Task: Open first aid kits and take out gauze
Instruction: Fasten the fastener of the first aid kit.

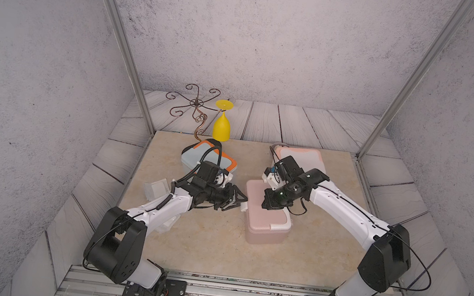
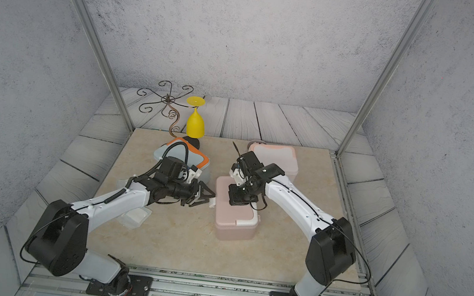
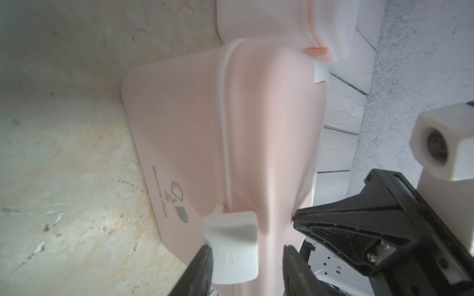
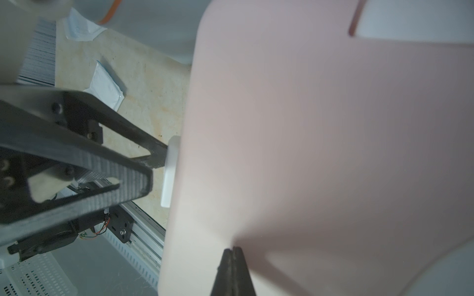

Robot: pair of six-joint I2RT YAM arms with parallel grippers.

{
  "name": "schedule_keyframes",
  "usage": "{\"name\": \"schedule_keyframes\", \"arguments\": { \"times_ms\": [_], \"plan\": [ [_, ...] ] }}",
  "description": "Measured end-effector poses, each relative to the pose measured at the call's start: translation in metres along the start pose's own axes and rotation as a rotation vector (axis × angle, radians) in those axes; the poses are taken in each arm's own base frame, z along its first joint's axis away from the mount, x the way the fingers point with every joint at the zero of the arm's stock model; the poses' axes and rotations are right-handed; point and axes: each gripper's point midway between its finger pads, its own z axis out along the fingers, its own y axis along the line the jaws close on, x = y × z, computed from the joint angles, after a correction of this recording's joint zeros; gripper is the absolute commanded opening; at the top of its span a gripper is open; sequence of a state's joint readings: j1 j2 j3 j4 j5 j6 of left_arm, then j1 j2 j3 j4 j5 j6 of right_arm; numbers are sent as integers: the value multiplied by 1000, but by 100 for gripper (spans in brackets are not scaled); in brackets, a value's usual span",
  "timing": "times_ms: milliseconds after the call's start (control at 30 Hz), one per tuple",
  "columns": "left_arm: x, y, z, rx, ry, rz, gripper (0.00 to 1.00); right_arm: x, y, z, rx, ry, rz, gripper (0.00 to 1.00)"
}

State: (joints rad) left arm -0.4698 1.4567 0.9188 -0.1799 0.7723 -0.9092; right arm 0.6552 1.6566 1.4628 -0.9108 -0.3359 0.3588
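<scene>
Pink first aid kit (image 1: pixel 268 220) with white trim is sitting at the centre of the frame in both top views, its lid lying down on the body. The left pincer (image 1: pixel 238 202) is pointing in from the left of the frame, level with the kit's side. In the left wrist view its jaws are standing released on either side of the white latch (image 3: pixel 230 243), with a gap showing at one finger. The right pincer (image 4: pixel 233 256) is angling down from the right, clenched on nothing, with its closed tips touching the pink lid.

The grey-blue kit (image 1: pixel 197 157) with orange trim is sitting left of centre behind the left arm, lid on. The white kit (image 1: pixel 302 159) with peach trim is resting toward the upper right of the tabletop (image 1: pixel 216 254), behind the right arm.

Two gauze packets are lying on the tabletop at the left. One gauze packet (image 2: pixel 136 218) is showing partly under the left arm, and the other packet (image 1: pixel 157 189) is lying just beyond that arm.
</scene>
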Motion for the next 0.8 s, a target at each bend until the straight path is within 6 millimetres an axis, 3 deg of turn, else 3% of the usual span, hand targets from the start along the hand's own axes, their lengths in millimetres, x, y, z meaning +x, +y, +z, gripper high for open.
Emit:
{"name": "schedule_keyframes", "arguments": {
  "times_ms": [133,267,800],
  "plan": [
    [5,5,0,-38,11,-8,58,0,0,0,-3,-2,0,0],
    [5,6,0,-47,12,-9,49,-1,1,1,-6,-3,2,0],
    [5,14,6,-59,27,-13,31,-2,2,2,-15,-11,1,0]
  ]
}}
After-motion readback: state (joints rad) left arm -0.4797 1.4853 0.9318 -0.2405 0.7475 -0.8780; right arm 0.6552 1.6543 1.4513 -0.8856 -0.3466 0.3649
